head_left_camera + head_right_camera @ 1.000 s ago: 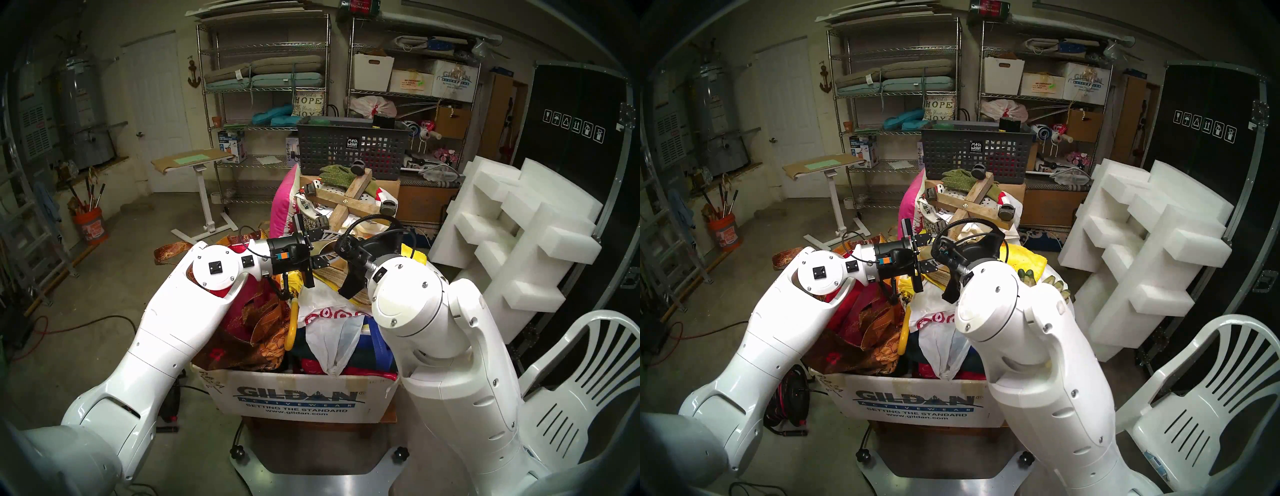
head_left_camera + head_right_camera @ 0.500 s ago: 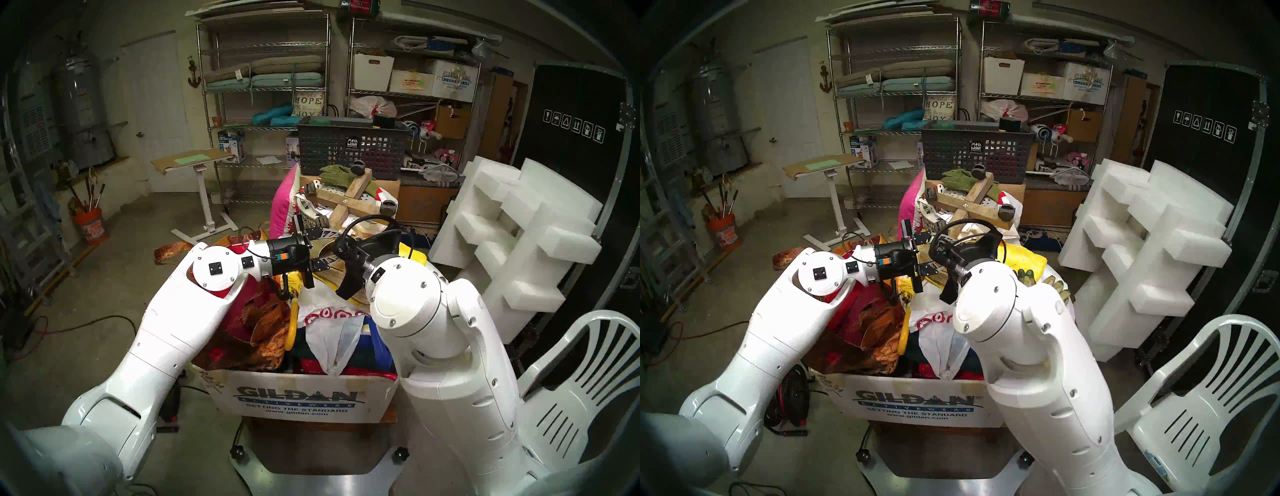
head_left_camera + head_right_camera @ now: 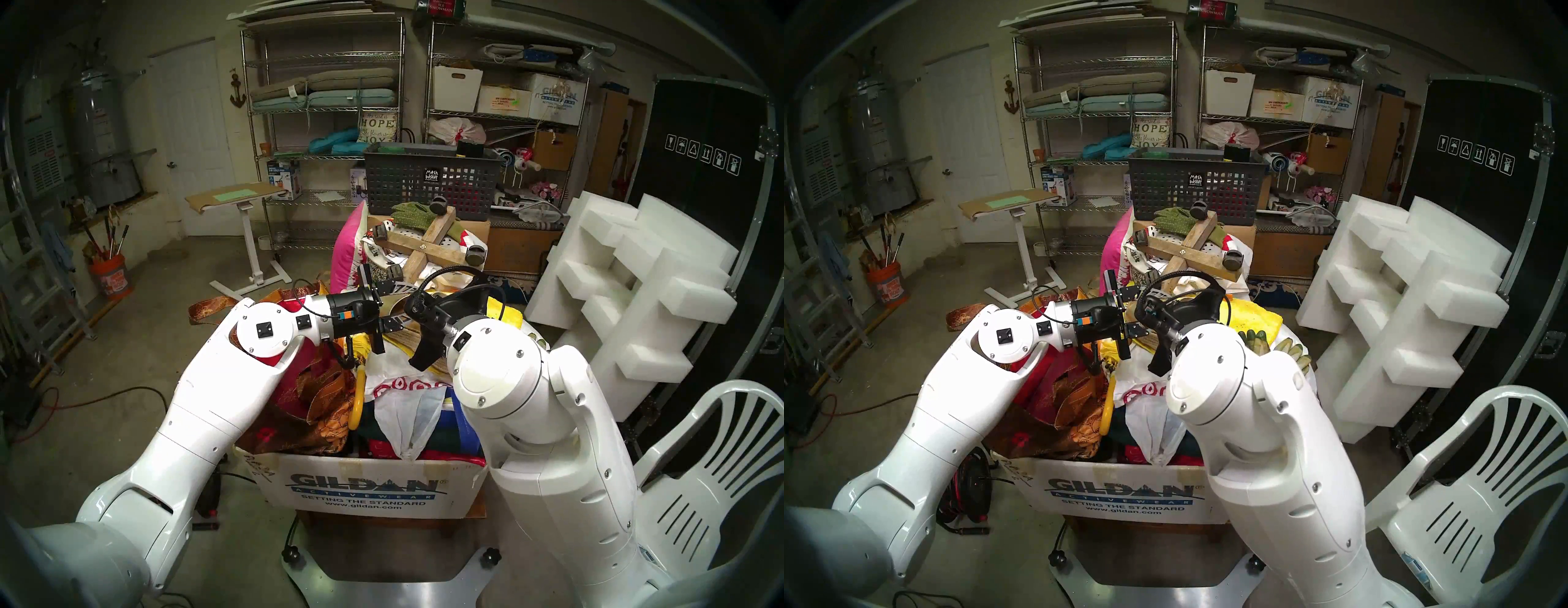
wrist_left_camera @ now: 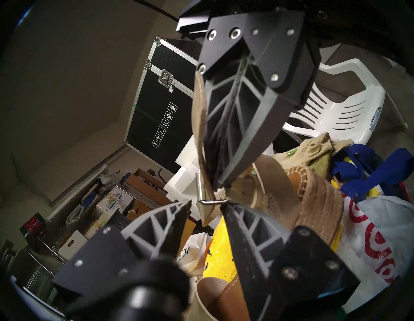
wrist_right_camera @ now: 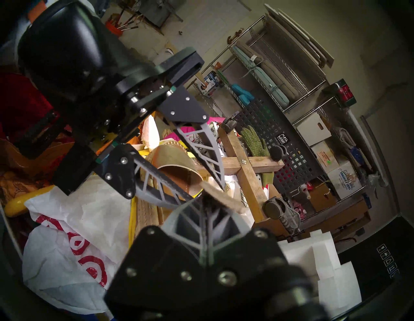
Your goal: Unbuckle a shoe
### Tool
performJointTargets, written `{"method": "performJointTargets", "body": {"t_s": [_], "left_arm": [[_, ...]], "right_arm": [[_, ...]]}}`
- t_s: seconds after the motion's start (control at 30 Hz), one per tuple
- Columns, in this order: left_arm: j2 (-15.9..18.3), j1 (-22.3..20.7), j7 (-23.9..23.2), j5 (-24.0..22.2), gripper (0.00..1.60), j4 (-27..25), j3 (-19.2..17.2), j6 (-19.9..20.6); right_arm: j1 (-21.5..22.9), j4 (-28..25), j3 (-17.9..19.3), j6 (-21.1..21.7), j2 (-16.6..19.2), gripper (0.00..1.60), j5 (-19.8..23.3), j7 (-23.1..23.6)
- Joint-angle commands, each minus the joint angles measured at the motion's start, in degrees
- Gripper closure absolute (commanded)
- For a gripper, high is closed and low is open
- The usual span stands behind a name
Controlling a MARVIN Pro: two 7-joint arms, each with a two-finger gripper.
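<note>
Showing, head view centre: the tan espadrille wedge sandal with jute rope sole (image 3: 407, 337) atop a clutter-filled cardboard box (image 3: 369, 488). Left wrist view, centre: right claw (image 4: 220, 187) closed on the sandal's tan strap (image 4: 198, 107) by its metal buckle (image 4: 205, 195); left claw (image 4: 205, 208) parted beside it. Right wrist view: same grip, lower centre.

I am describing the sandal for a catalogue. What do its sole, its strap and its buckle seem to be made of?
The sole looks like braided jute rope: coarse, matte tan, with stacked woven rows. The strap seems suede or soft leather: tan, with a fuzzy, dull face and a rough end. The buckle appears to be thin bent metal wire, silvery and shiny. The right pincer, shut, pinches the strap at the buckle.
</note>
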Motion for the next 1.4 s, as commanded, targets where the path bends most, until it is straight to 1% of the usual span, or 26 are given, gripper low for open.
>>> {"method": "performJointTargets", "body": {"t_s": [0.0,0.3,0.37,0.47,0.57,0.6,0.63,0.67,0.83,0.93,1.13,1.37], "left_arm": [[-0.6,-1.76,0.28,0.24,0.82,0.24,-0.29,-0.01],[-1.02,-2.27,-0.32,-0.21,0.8,1.41,0.01,-1.19],[-1.05,-2.27,-0.5,-0.49,0.75,1.5,0.04,-1.45],[-1.13,-2.26,-0.74,-1.06,0.78,1.76,0.01,-1.86],[-1.17,-2.24,-0.89,-1.37,0.92,1.78,-0.02,-2.07],[-1.19,-2.23,-0.9,-1.4,1.14,1.76,-0.03,-2.05],[-1.21,-2.22,-0.93,-1.45,1.49,1.76,-0.04,-2.04],[-1.32,-1.99,-0.42,-0.95,1.6,1.49,-0.15,-1.72],[-1.9,-1.87,0.99,0.45,1.6,1.8,-0.43,-0.55],[-2.55,-1.89,2.97,2.47,1.6,2.42,-0.84,1.06],[-3.78,-2.38,5.42,5.95,1.6,3.79,-0.82,3.61],[-4.87,-2.59,7.76,8.38,1.6,4.15,-0.98,4.89]], "right_arm": [[-0.11,-2.14,-0.13,-0.05,0.16,1.6,-0.15,-0.08],[0.32,-1.96,-0.62,0.1,0.05,1.6,-0.34,0.03],[0.41,-1.64,-0.74,0.16,-0.1,1.6,-0.43,-0.09],[0.51,-1.29,-0.83,0.25,-0.29,1.6,-0.6,-0.2],[0.71,-1.01,-0.82,0.21,-0.46,1.6,-0.71,-0.19],[0.8,-0.91,-0.81,0.19,-0.52,1.6,-0.75,-0.18],[0.85,-0.84,-0.8,0.16,-0.58,1.6,-0.77,-0.17],[0.89,-0.78,-0.78,0.14,-0.63,1.6,-0.81,-0.19],[0.78,-0.35,-0.3,0.05,-0.91,1.6,-1.08,-1.01],[0.9,-0.48,0.67,0.19,-0.92,1.6,-1.3,-1.45],[0.98,-1.1,2.34,0.01,-0.49,1.6,-1.36,-1.25],[0.31,-1.77,3.36,-0.28,-0.09,1.6,-1.35,-1.04]]}}
